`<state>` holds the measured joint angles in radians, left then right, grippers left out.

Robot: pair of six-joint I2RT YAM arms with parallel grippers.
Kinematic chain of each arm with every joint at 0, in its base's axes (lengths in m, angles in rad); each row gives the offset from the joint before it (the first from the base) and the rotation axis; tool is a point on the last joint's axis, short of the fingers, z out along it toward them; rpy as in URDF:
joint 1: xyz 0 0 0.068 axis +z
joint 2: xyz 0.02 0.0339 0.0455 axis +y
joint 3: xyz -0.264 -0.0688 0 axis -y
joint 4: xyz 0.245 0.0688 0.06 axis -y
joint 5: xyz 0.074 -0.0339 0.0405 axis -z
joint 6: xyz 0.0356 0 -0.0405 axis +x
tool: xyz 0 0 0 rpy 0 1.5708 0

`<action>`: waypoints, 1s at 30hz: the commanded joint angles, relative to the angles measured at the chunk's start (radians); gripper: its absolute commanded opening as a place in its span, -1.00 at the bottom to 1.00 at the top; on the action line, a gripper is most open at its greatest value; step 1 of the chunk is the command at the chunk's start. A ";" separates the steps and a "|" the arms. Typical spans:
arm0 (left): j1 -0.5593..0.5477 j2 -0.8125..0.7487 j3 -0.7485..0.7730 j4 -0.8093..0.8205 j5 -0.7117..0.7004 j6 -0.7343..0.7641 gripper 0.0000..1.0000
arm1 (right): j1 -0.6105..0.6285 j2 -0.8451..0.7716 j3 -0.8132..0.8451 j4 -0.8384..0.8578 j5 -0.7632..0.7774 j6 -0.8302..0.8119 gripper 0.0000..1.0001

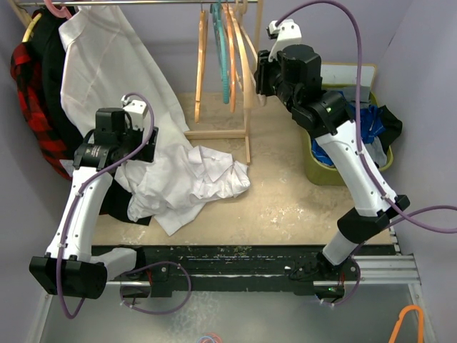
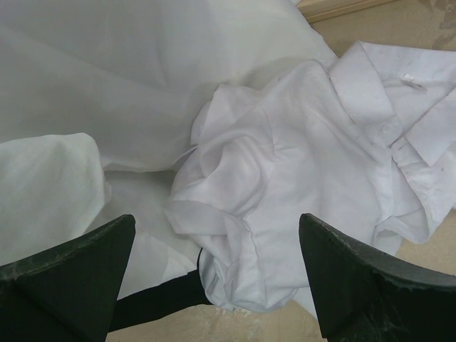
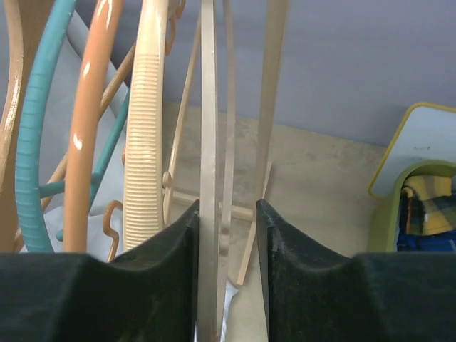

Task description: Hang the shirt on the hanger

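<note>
The wrinkled white shirt [image 1: 203, 179] lies crumpled on the table, with its collar and buttons showing in the left wrist view [image 2: 313, 142]. My left gripper [image 1: 139, 150] hangs well above the shirt's left edge, its jaws wide open and empty [image 2: 215, 221]. The pale tan wooden hanger [image 1: 248, 68] hangs on the rack at the back. My right gripper [image 1: 261, 86] is up at the hanger. In the right wrist view the hanger's thin edge [image 3: 208, 142] stands between my open jaws [image 3: 226, 206], against the left finger, with a gap to the right finger.
A larger smooth white garment [image 1: 100, 64] hangs at the back left beside red plaid and black clothes [image 1: 28, 86]. Teal [image 1: 223, 61] and orange hangers [image 1: 232, 57] hang beside the tan one. The wooden rack post [image 1: 247, 136] stands behind the shirt. A green bin [image 1: 321, 171] holds blue patterned cloth [image 1: 371, 125].
</note>
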<state>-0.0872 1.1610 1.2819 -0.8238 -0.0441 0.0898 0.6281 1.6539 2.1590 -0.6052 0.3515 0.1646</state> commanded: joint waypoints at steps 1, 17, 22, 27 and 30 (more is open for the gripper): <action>0.004 -0.012 -0.005 0.034 0.021 0.012 0.99 | 0.001 0.012 0.075 -0.010 0.033 -0.032 -0.43; -0.081 0.081 -0.011 -0.167 0.305 0.187 0.99 | 0.002 -0.134 0.013 0.199 -0.036 -0.030 -1.00; -0.219 0.129 -0.062 -0.017 0.002 0.109 0.99 | 0.002 -0.195 -0.031 0.225 -0.061 -0.025 -1.00; -0.256 0.235 0.030 0.035 -0.091 -0.017 0.99 | 0.002 -0.265 -0.099 0.230 -0.069 -0.011 -1.00; -0.265 0.292 0.067 0.077 -0.088 -0.041 0.99 | 0.002 -0.325 -0.178 0.230 -0.069 0.004 -1.00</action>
<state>-0.3321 1.4097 1.2705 -0.8570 -0.0639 0.1307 0.6285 1.4090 2.0388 -0.5182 0.2939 0.1497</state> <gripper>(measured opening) 0.992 0.046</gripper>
